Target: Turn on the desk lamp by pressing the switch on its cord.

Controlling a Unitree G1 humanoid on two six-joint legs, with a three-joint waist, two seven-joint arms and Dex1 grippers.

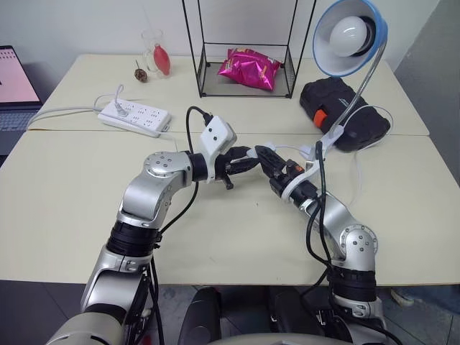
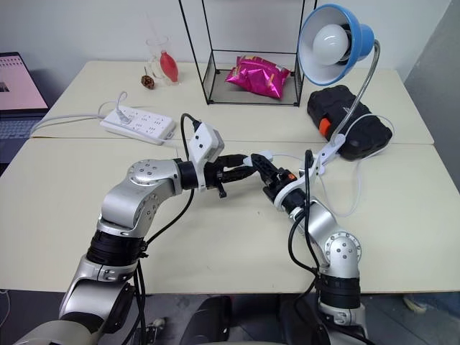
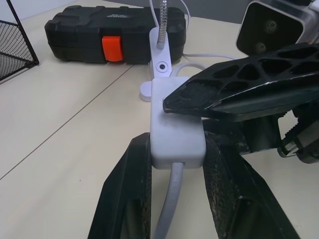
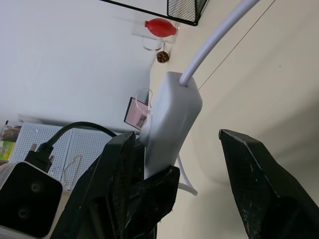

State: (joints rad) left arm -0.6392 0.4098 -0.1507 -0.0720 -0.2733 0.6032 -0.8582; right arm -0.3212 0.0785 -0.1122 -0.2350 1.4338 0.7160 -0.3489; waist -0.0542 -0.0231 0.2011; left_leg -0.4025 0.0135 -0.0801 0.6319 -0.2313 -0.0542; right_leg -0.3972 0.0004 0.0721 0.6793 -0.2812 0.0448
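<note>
Switch [image 3: 177, 122] between grippers, before lamp [image 1: 350, 43]

Smooth matt white plastic switch [image 3: 177, 132]

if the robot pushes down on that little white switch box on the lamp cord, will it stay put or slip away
Probably stays put: the small white oblong switch box sits clamped between the left gripper fingers. Its smooth plastic could slide a little under the right gripper, whose jaws stand open. The thin white cord looks floppy, giving no support.

The desk lamp [image 1: 350, 36] stands at upper right, blue shade facing forward, bulb unlit, silver gooseneck curving down to its white clip base. The white switch [image 3: 175, 130] hangs raised mid-frame, its cord [image 3: 169, 204] trailing out.
</note>
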